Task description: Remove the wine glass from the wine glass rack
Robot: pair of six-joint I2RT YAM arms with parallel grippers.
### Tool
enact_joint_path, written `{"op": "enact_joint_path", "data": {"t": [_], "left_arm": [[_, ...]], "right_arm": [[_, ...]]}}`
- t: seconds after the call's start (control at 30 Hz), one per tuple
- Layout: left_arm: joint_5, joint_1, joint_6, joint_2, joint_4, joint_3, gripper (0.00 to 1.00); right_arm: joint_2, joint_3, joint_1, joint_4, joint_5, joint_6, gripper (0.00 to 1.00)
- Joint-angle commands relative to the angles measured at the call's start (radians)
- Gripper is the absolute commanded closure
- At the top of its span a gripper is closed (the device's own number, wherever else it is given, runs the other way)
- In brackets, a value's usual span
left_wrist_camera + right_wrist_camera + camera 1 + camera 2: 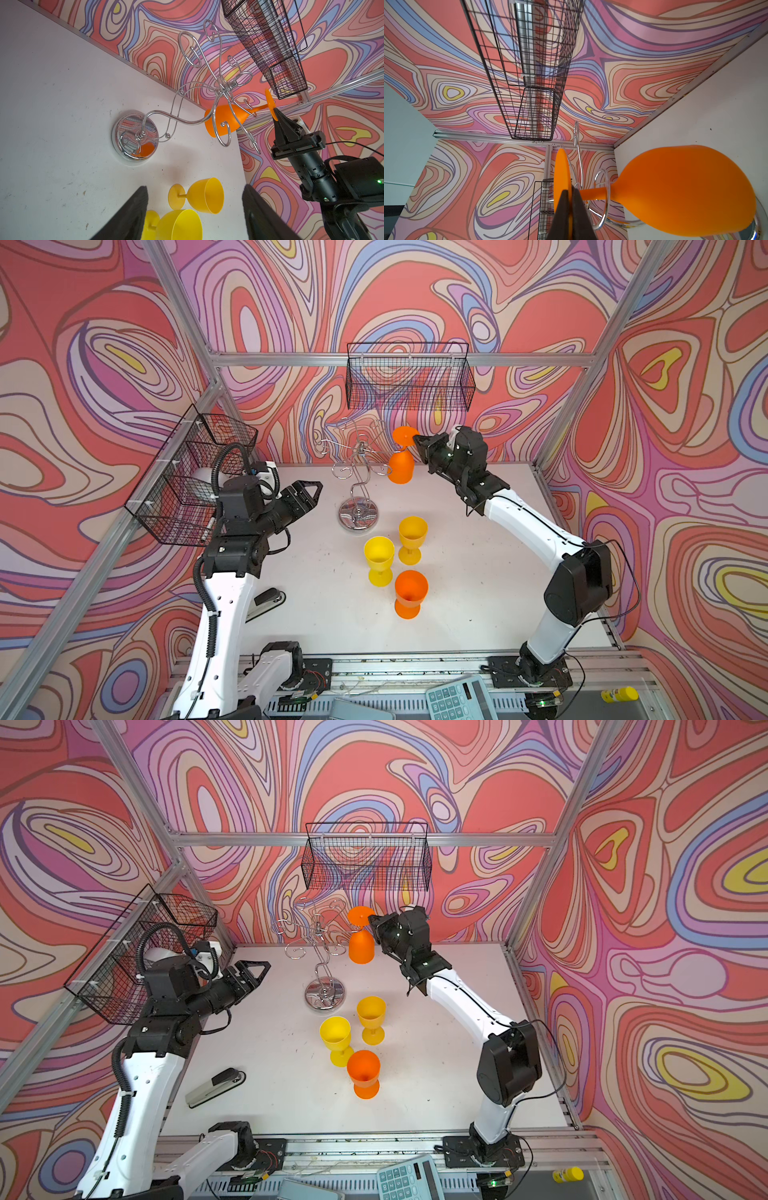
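Note:
An orange wine glass (401,467) (360,947) (226,119) (685,193) hangs bowl-down from a curled hook at the right side of the chrome wine glass rack (358,512) (325,992) (135,139). My right gripper (415,440) (371,920) (276,111) (572,194) is shut on the edge of the glass's round foot. In the right wrist view the stem runs through a chrome hook ring (606,199). My left gripper (318,489) (266,968) (195,190) is open and holds nothing, left of the rack.
Three goblets stand in front of the rack: amber (412,536), yellow (379,556) and orange (410,592). A stapler (266,600) lies by the left arm. Black wire baskets hang on the back wall (409,379) and the left wall (187,485). A calculator (457,697) sits at the front edge.

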Motion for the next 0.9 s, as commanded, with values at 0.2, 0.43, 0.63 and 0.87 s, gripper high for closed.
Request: {"op": "enact_joint_path", "data": {"t": [0.2,0.43,0.63,0.87], "left_arm": [[0.011,0.004,0.015,-0.015,0.001,0.006,0.28],[0.014,0.004,0.010,-0.016,0.009,0.002,0.28],[0.015,0.005,0.009,-0.017,0.011,-0.004,0.28],[0.013,0.004,0.011,-0.015,0.013,-0.009,0.28]], "right_arm": [[-0.053,-0.035,0.022,-0.011,0.012,-0.022,1.00],[-0.062,-0.058,0.041,-0.010,0.011,-0.023,1.00],[-0.053,-0.059,0.060,-0.013,0.008,-0.026,1.00],[-0.043,-0.052,0.090,-0.013,0.011,-0.031,1.00]]}}
